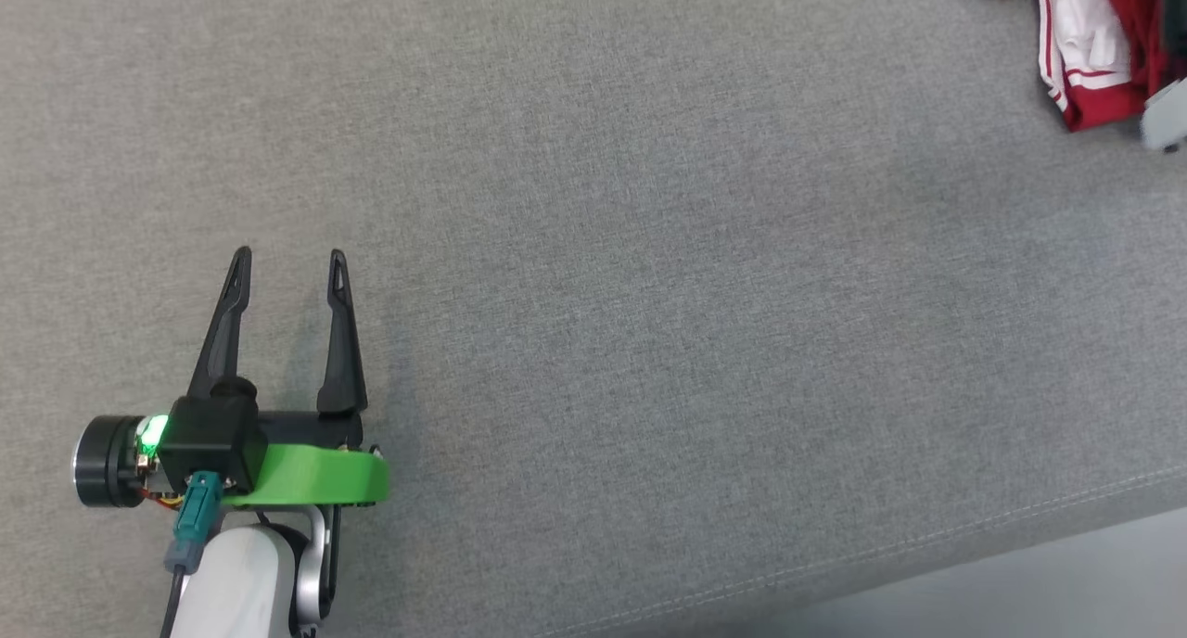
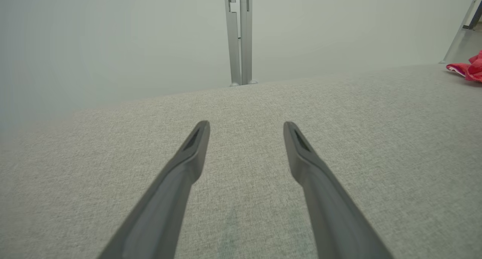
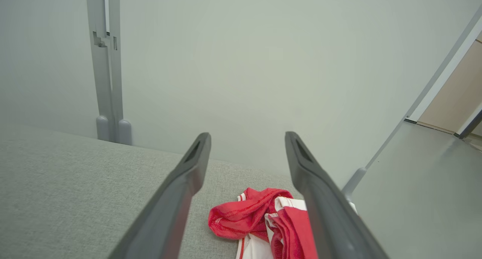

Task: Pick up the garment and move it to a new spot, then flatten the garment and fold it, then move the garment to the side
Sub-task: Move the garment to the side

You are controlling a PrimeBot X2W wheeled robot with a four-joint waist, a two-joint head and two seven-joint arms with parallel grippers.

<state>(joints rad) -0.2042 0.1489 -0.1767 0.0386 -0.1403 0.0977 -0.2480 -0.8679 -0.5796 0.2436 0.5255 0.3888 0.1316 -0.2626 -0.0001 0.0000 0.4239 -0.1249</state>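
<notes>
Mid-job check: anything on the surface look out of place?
The red-and-white garment lies bunched in a heap near the far right corner of the grey surface, not flattened or folded. The right gripper hangs open near it, the left gripper open over bare fabric.

The left gripper sat at the lower left of the head view on its pale forearm, green-collared at the wrist. Its two dark fingers were spread wide and pointed up the view. The right gripper likewise had its long fingers well apart.
</notes>
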